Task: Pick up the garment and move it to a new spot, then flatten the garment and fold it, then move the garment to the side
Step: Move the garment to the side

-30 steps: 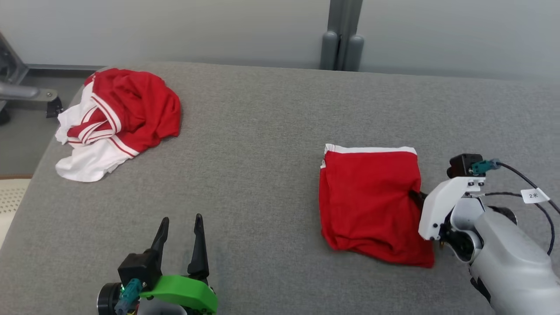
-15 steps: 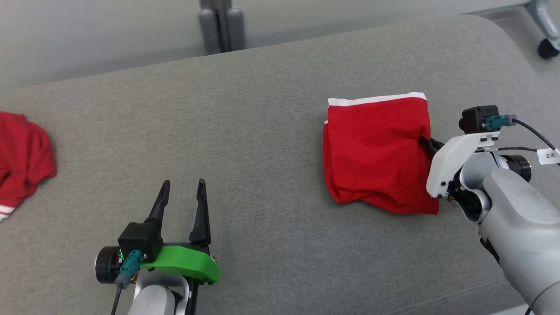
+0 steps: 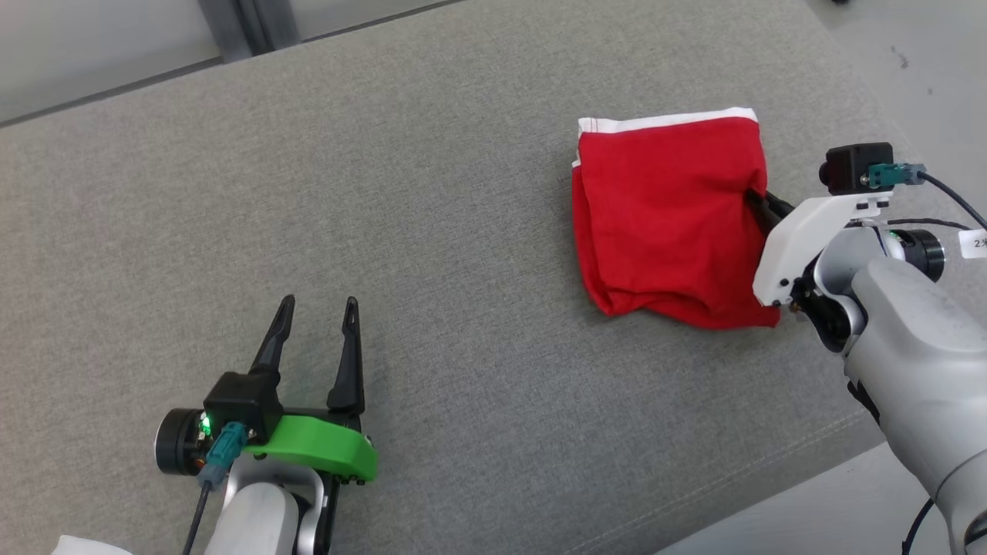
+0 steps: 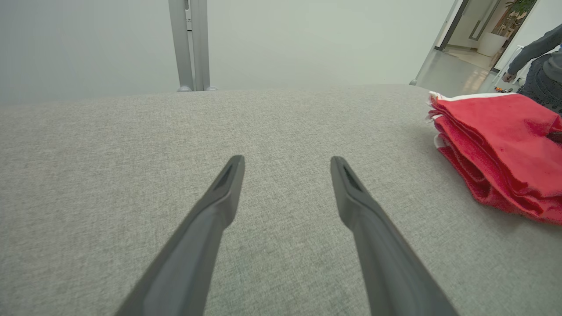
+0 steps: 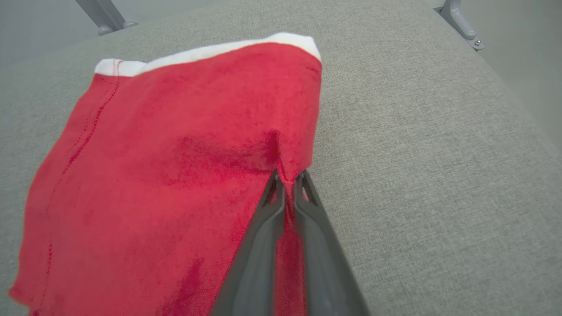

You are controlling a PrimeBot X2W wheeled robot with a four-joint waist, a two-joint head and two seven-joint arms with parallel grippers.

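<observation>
The garment point(image 3: 667, 216) is a folded red cloth with a white band along its far edge, lying on the right part of the grey padded table point(image 3: 432, 193). My right gripper point(image 3: 756, 202) is shut on a pinch of its right edge; the right wrist view shows the red cloth point(image 5: 175, 175) squeezed between the two fingers point(image 5: 287, 182). My left gripper point(image 3: 318, 307) stands open over bare table at the lower left, well apart from the garment. In the left wrist view its fingers point(image 4: 285, 164) hold nothing, and the folded garment point(image 4: 496, 149) lies at the right.
The table's right edge point(image 3: 840, 69) runs close behind the garment, with floor beyond. A metal post point(image 4: 189, 44) stands behind the table's far edge. A person's sleeve point(image 4: 533, 46) shows at the far right of the left wrist view.
The head camera has swung right and down, so the second red-and-white pile left the picture. My right gripper stays shut on the garment's edge; the left stays open.
</observation>
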